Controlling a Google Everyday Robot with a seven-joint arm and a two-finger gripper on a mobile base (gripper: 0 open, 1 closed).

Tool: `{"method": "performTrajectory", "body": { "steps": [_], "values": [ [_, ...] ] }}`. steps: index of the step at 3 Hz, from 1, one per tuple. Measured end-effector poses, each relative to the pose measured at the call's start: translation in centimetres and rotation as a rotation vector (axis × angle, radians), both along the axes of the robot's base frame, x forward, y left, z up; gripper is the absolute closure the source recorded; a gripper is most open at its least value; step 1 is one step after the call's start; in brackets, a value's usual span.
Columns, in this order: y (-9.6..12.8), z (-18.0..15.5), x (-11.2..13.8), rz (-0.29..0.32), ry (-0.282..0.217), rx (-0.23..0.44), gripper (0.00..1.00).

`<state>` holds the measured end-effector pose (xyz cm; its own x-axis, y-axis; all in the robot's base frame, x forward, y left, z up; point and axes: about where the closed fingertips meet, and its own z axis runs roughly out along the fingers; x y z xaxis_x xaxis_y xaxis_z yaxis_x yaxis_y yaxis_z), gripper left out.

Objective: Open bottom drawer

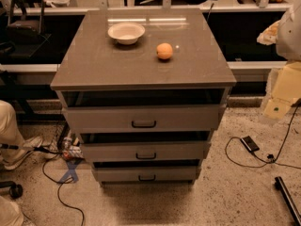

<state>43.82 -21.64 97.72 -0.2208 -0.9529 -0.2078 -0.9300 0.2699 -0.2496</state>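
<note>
The grey-brown cabinet point(141, 62) stands in the middle of the camera view with three drawers. The bottom drawer point(117, 174) is the lowest and slimmest, with a small dark bar handle point(146, 177). A dark gap shows above its front panel, as it does above the middle drawer point(113, 152) and the top drawer point(103, 119). My gripper point(281, 86) is the pale white and yellowish shape at the right edge. It is well to the right of the cabinet, above floor level, and touches nothing.
A white bowl point(126, 32) and an orange point(164, 51) sit on the cabinet top. Cables point(61, 192) and a small dark device point(249, 143) lie on the speckled floor. A person's shoe point(21, 149) is at the left and a dark bar point(289, 199) at the bottom right.
</note>
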Motion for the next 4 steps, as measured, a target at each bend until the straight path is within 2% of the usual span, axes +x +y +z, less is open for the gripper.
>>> {"method": "performTrajectory", "body": {
  "steps": [1,2,3,4],
  "values": [
    [0.0,0.0,0.0,0.0,0.0,0.0,0.0],
    [0.5,-2.6,-0.2,-0.007,0.023,0.021,0.0],
    [2.3,-9.9,-1.3,-0.021,0.085,0.085,0.0],
    [2.3,-9.9,-1.3,-0.021,0.085,0.085,0.0]
  ]
}}
